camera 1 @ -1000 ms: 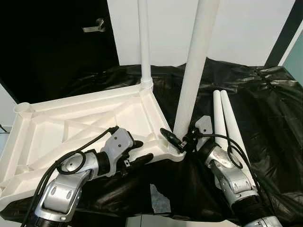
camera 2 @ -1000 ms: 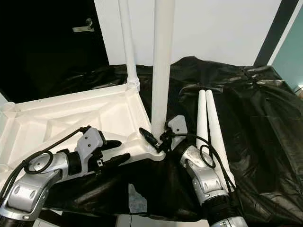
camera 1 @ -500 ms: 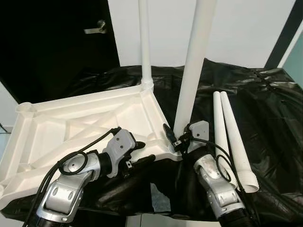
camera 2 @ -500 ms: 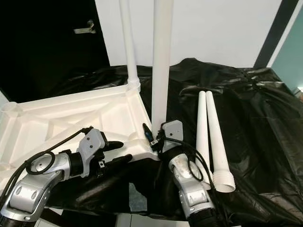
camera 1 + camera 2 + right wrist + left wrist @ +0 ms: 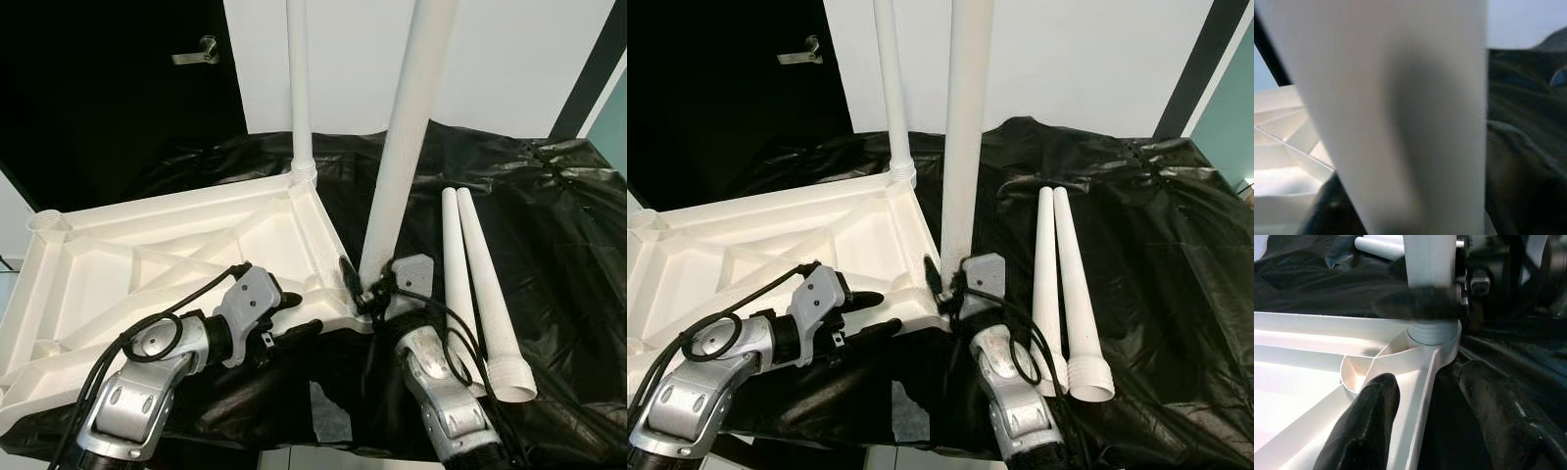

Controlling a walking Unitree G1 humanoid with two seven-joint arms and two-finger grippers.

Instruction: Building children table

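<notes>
White wall, dark door

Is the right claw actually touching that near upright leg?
Touching: in the left wrist view the right gripper closes a finger across the leg above the tabletop socket.

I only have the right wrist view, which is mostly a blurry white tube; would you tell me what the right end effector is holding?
Observer: The right end effector grips the near leg just above its base, which stands upright in a corner socket of the upturned tabletop.
Operator: Thank you. Where is the left end effector?
Observer: The left end effector is open beside that same corner, with one finger over the tabletop's inside and the other outside its edge.
Operator: Are any legs waiting to be fitted?
Observer: Two spare legs lie side by side on the black sheet, to the robot's right.
</notes>
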